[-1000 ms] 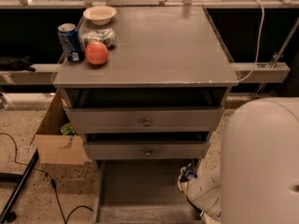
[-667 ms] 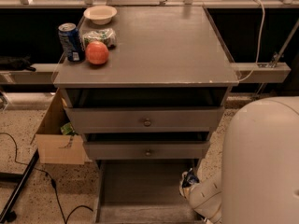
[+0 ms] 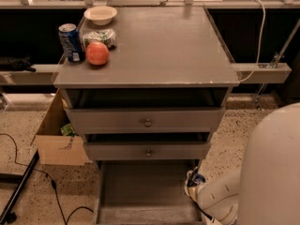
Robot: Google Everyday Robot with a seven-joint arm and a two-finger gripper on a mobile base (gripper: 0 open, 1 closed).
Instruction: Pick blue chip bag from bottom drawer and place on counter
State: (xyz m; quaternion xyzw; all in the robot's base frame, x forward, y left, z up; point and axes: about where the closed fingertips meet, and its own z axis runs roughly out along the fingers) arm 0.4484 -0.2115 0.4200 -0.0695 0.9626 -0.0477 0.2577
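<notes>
The bottom drawer [image 3: 140,191] is pulled out at the foot of the cabinet, and its grey floor shows. At its right wall a small dark blue and white crumpled patch, the blue chip bag [image 3: 196,178], sits right at the tip of my white arm. My gripper [image 3: 193,187] is there too, low at the drawer's right side and mostly hidden by the arm's casing. The counter [image 3: 159,46] is the broad grey top above.
On the counter's far left stand a blue soda can [image 3: 71,42], a red apple [image 3: 97,53], a green-and-white packet [image 3: 99,35] and a white bowl [image 3: 100,15]. Two knobbed drawers [image 3: 147,122] are partly open. A cardboard box [image 3: 56,142] and cables lie on the floor at left.
The arm's tip with the blue patch has shifted slightly to the right along the bottom drawer's right side. Nothing on the counter has moved.
</notes>
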